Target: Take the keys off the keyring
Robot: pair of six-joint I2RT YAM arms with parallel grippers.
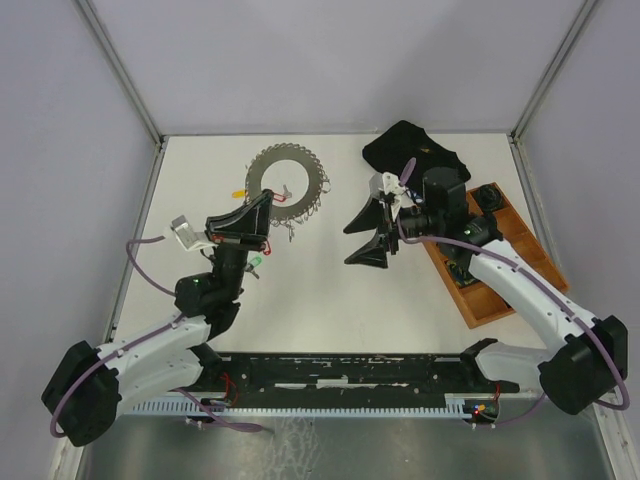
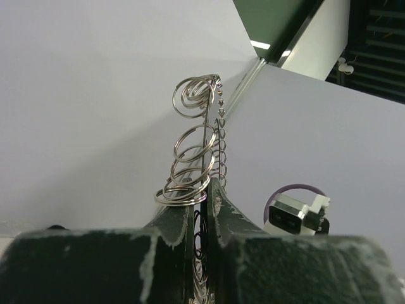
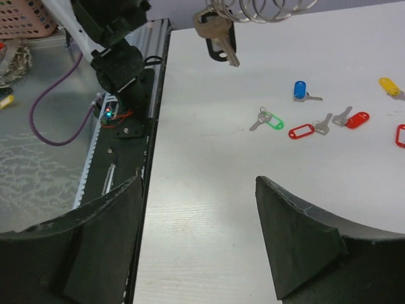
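Top external cam on my end: the left gripper [image 1: 266, 208] has its fingers pressed together on the near rim of the round silvery metal keyring [image 1: 288, 185], the spiky wreath-looking one, which is held up in the air well above the white table [image 1: 330, 310]. Left wrist cam shows the same pinch. The right gripper [image 1: 368, 236] hovers just right of it, fingers spread wide, nothing between them. Small silver keys [image 3: 300, 90] with blue, green, red and yellow plastic heads lie loose on the table. One dark-headed key [image 3: 215, 30] hangs from the rings.
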